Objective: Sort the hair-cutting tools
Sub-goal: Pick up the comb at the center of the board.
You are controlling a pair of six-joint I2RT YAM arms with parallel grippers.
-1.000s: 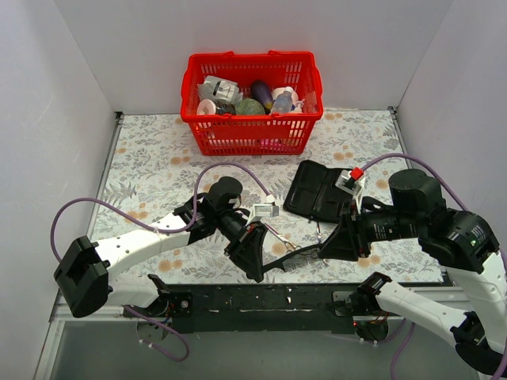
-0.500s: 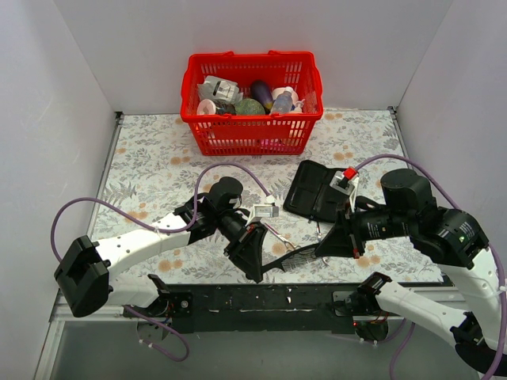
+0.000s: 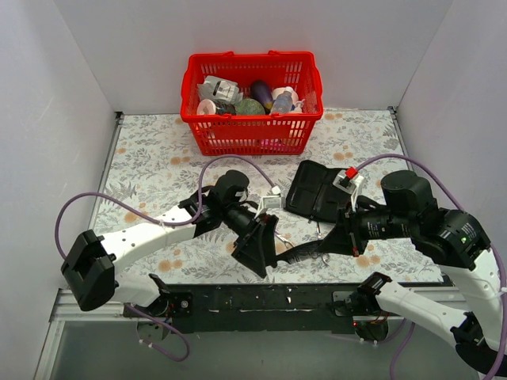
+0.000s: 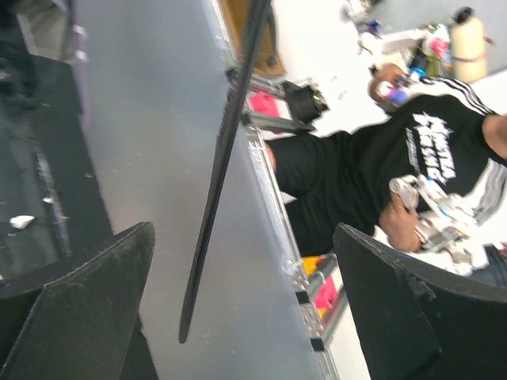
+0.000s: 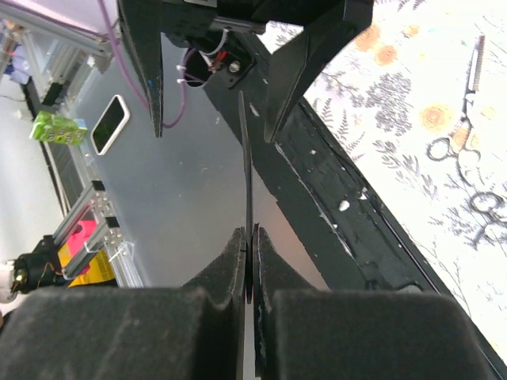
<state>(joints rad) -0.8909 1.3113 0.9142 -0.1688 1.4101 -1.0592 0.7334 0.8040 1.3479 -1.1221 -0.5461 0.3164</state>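
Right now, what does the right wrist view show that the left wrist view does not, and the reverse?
Right wrist only: scissors on the table, and the right gripper shut on the comb. Left wrist only: a person in a black shirt. Both: the comb between the open fingers of the left gripper.

The basket (image 3: 250,136) is sitting at the back middle of the table (image 3: 150,158), with bottles and packets (image 3: 238,95) lying in it. The folding case (image 3: 313,194) is lying in front of it, toward the right. The scissors (image 5: 463,158) are lying on the table just in front of the case. The comb (image 3: 301,252) is hanging near the front edge, with its right end in the right gripper (image 3: 337,241) and its left end between the fingers of the left gripper (image 3: 268,247).
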